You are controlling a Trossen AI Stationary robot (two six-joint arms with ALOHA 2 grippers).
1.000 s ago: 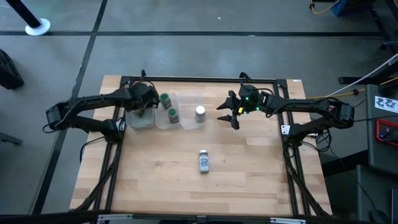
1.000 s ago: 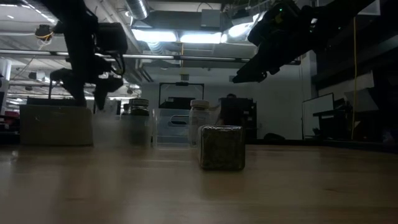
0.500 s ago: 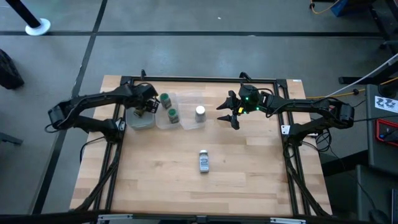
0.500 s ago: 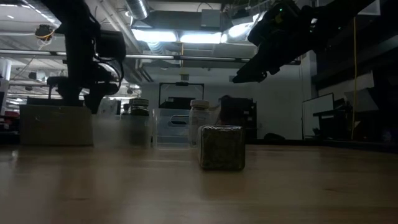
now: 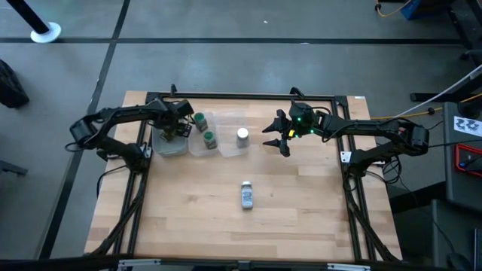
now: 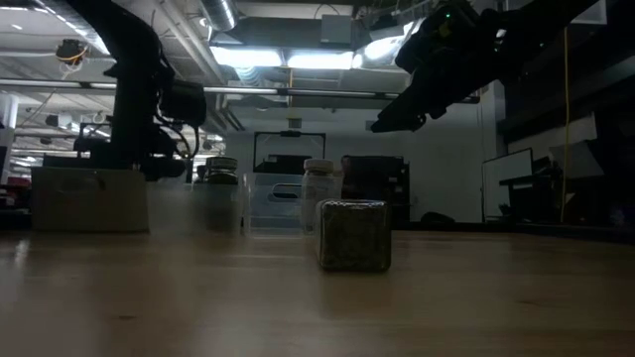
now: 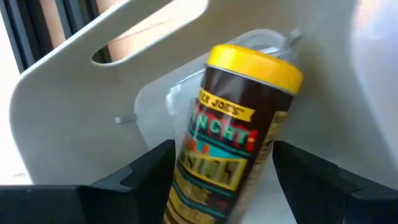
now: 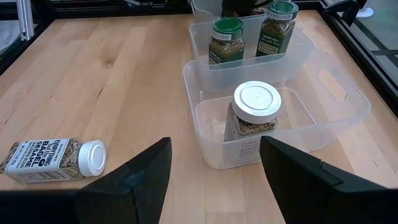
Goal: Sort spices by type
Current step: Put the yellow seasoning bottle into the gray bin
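Observation:
My left gripper [image 5: 176, 129] is inside the left clear container [image 5: 167, 146], open around the yellow-lidded spice jar [image 7: 239, 134]. Two green-lidded jars [image 5: 199, 120] [image 5: 209, 139] stand upright in the middle container [image 8: 202, 43]. One white-lidded jar [image 5: 242, 136] stands in the right container [image 8: 283, 149]. Another white-lidded jar [image 5: 246, 195] lies on its side on the bare table, also in the right wrist view [image 8: 53, 160]. My right gripper [image 5: 279, 141] hangs open above the table, to the right of the containers. My left gripper has the yellow-lidded jar's lower body [image 7: 186, 186] between its two fingers, one finger [image 7: 152, 171] on each side. The jar points lengthwise away from the fingers, its yellow lid [image 7: 255, 62] at the far end, inside the clear container. Whether its base rests on the container floor is hidden.
The three clear containers sit side by side near the table's far edge. A black frame [image 5: 241, 95] runs around the tabletop. Open wood lies all around the lying jar [image 6: 353, 235], toward the near edge.
The left arm's elbow has swung in toward the table's far side, and its gripper has turned and tipped while staying over the left container.

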